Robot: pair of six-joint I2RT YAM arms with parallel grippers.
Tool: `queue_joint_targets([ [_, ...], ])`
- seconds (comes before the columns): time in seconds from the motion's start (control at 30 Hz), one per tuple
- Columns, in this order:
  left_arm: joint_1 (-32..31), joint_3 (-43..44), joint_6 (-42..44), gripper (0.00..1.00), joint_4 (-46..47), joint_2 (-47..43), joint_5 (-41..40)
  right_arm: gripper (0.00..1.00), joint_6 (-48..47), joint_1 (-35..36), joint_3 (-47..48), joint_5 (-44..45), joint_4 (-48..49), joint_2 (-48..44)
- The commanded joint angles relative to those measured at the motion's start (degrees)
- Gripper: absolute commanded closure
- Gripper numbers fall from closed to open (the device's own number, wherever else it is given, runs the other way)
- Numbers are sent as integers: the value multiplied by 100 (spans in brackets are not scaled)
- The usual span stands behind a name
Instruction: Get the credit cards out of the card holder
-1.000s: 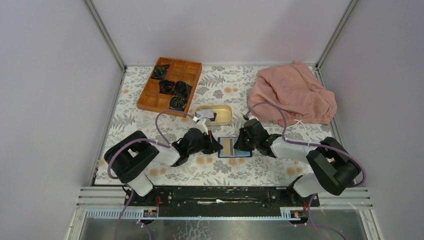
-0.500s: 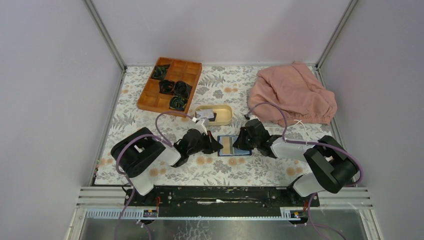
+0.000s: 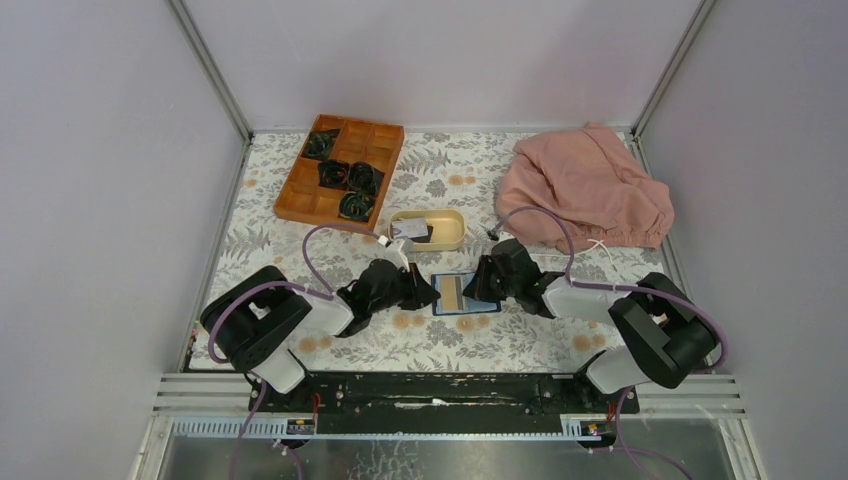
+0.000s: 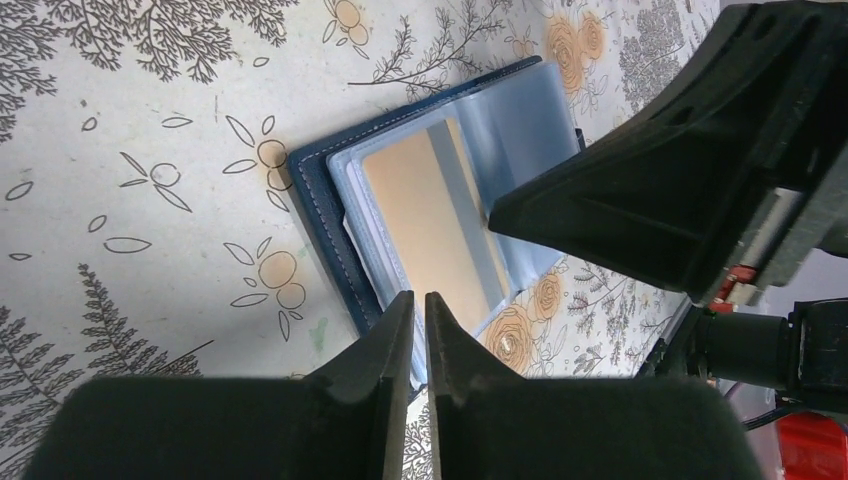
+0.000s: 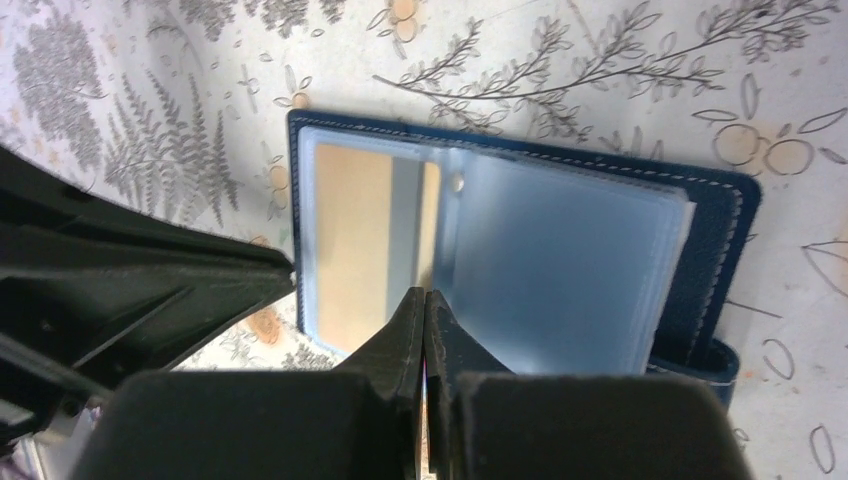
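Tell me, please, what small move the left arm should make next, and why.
Probably ease the left tool forward and close it on the tan card's near edge. The card sits in a clear sleeve of the open card holder, the left tool's narrowly parted tips are at that edge, and the shut right tool appears to pin the pages.

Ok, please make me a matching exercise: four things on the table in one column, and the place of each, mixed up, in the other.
Things:
1. card holder
2. beige dish
3. wooden tray
4. pink cloth

Places:
a. far right of the table
b. far left of the table
c. centre, lying open
d. directly behind the card holder

Pairs: 1-c, 2-d, 3-b, 4-a
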Motion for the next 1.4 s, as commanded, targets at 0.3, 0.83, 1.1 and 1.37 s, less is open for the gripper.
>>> queue_joint_targets([
  [0.3,-20,-41,106,87,41,-46,-162,100,-79,34,146,-364,53,-139],
  [0.83,56,-103,150,87,-130,-305,-265,100,118,34,-139,-273,424,551],
  [1.1,86,-137,-11,82,343,-5,78,100,139,33,-181,-311,495,599],
  [1.37,80,-83,5,46,530,83,271,100,148,34,-236,-332,561,624],
])
